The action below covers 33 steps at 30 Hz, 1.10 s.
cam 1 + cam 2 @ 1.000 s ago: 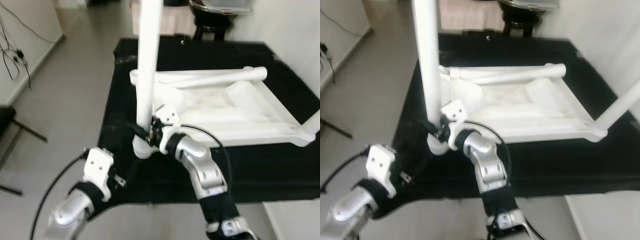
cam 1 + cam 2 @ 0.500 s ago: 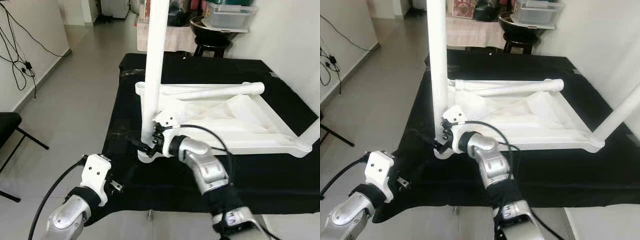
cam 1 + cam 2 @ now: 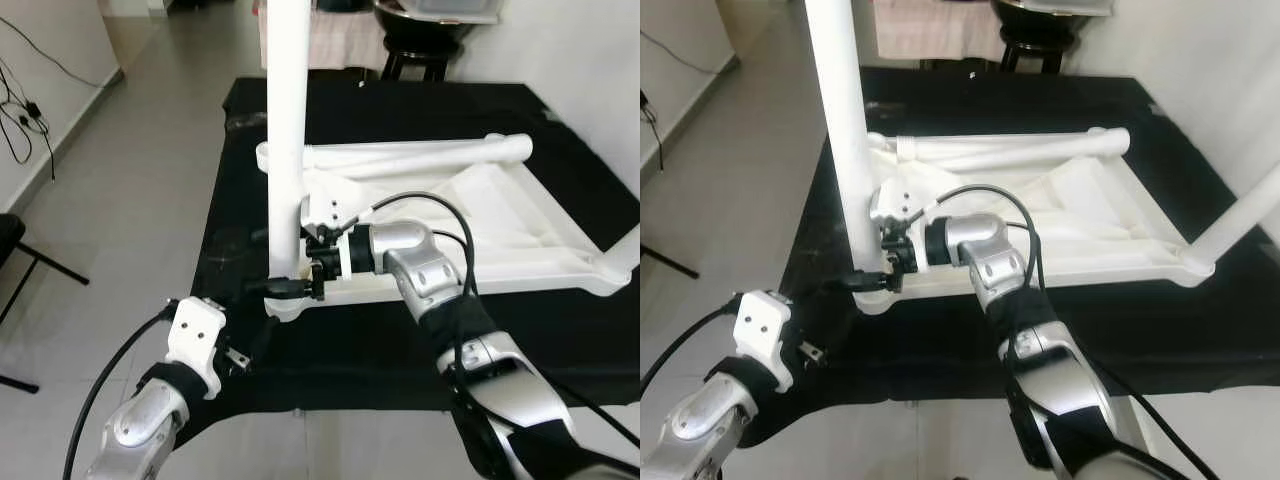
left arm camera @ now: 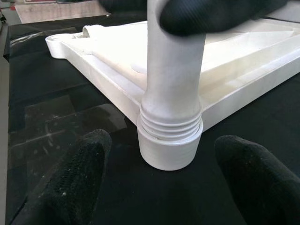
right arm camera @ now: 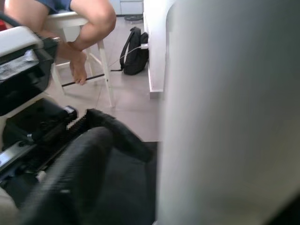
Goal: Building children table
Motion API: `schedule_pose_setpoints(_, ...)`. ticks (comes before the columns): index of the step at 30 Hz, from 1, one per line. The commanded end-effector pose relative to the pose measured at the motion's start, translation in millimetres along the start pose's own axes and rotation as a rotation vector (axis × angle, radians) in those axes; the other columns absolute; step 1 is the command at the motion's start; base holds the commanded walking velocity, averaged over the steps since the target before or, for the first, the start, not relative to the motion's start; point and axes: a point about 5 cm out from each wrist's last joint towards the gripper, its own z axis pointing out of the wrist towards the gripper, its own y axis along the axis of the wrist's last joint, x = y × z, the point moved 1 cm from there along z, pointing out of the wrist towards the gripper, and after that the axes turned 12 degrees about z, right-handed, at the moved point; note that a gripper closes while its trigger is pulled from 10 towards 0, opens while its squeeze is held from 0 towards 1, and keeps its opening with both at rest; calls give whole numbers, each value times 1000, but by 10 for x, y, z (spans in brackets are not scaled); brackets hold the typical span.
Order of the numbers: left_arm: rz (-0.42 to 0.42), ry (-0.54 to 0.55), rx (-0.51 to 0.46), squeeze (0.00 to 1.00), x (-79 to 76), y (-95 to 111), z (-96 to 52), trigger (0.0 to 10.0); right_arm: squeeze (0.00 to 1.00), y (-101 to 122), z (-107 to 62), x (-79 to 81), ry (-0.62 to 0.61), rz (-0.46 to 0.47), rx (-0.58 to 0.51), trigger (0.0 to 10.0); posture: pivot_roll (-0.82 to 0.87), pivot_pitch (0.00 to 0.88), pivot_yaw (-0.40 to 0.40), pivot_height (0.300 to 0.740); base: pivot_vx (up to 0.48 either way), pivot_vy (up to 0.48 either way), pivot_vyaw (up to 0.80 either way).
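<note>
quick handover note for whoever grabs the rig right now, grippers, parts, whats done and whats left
Right gripper is open around the upright leg, low near its base.
Left gripper is open, hovering just short of the corner socket.
The tabletop lies upside down on the black mat. The upright leg sits in the socket with threads showing. A second leg stands at the near right corner; a loose leg lies on the tabletop.
Left: finish screwing in the upright leg, fit the rest.

Two silver metal arms with rounded, jointed segments show in the eye views. The right arm, centre frame, has black bands between segments and a looping black cable over its white wrist housing. The left arm, lower left, ends in a white blocky wrist housing with small dark screws, a black cuff and a trailing black cable.
</note>
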Motion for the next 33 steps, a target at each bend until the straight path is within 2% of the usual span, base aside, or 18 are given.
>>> schedule_pose_setpoints(1,-6,-4,9,0,-29,-6,-15,10000,0,42,36,41,65,-18,-8,0,-14,98,-110,740,0,0,0)
schedule_pose_setpoints(8,-15,-9,7,0,-51,5,-16,10000,0,34,-101,-9,104,-10,15,0,-20,104,-110,740,0,0,0)
schedule_pose_setpoints(14,-17,-10,6,0,-52,6,-12,10000,0,-28,-151,-13,82,-9,19,0,-27,105,-111,740,0,0,0)
schedule_pose_setpoints(16,-17,-10,6,0,-50,6,-12,10000,0,-85,-167,-28,33,-7,19,0,-31,107,-114,740,0,0,0)
schedule_pose_setpoints(17,-17,-8,7,0,-44,3,-15,10000,0,-216,-104,-99,-181,58,-27,0,-37,106,-127,740,0,0,0)
schedule_pose_setpoints(18,-17,-8,7,0,-44,3,-15,10000,0,-216,-104,-99,-181,58,-27,0,-37,106,-127,740,0,0,0)
schedule_pose_setpoints(19,-16,-5,7,0,-27,1,-19,10000,0,-450,-69,-201,-611,202,-106,0,-46,104,-130,740,0,0,0)
schedule_pose_setpoints(20,-15,-3,7,0,-15,1,-23,10000,0,-654,-135,-226,-933,314,-123,0,-46,104,-130,740,0,0,0)
schedule_pose_setpoints(22,-15,-3,7,0,-15,1,-23,10000,0,-654,-135,-226,-933,314,-123,0,-46,104,-130,740,0,0,0)
schedule_pose_setpoints(23,-10,0,9,0,11,-10,-19,10000,0,-760,-116,-55,-997,313,-119,0,-66,108,-88,740,0,0,0)
schedule_pose_setpoints(24,-10,0,9,0,11,-10,-19,10000,0,-760,-116,-55,-997,313,-119,0,-66,108,-88,740,0,0,0)
schedule_pose_setpoints(25,-6,2,12,0,36,-26,-11,10000,0,-745,-32,70,-919,311,-122,0,-90,85,-74,740,0,0,0)
schedule_pose_setpoints(27,-28,-13,16,0,65,-59,37,10000,0,-747,76,150,-752,259,-85,0,-70,76,-87,740,0,0,0)
schedule_pose_setpoints(28,-28,-13,16,0,65,-59,37,10000,0,-747,76,150,-752,259,-85,0,-70,76,-87,740,0,0,0)
schedule_pose_setpoints(29,-30,-28,16,0,63,-62,58,10000,0,-767,97,119,-739,265,-69,2431,-61,64,-95,740,0,0,0)
schedule_pose_setpoints(30,-30,-28,16,0,63,-62,58,10000,0,-767,97,119,-739,265,-69,2431,-61,64,-95,740,0,0,0)
schedule_pose_setpoints(31,-27,-23,17,0,65,-64,64,10000,0,-769,126,107,-719,255,-49,10000,-65,58,-92,740,0,0,0)
schedule_pose_setpoints(33,-22,-5,18,0,75,-69,54,10000,0,-727,168,113,-675,246,-55,10000,-61,52,-92,740,0,0,0)
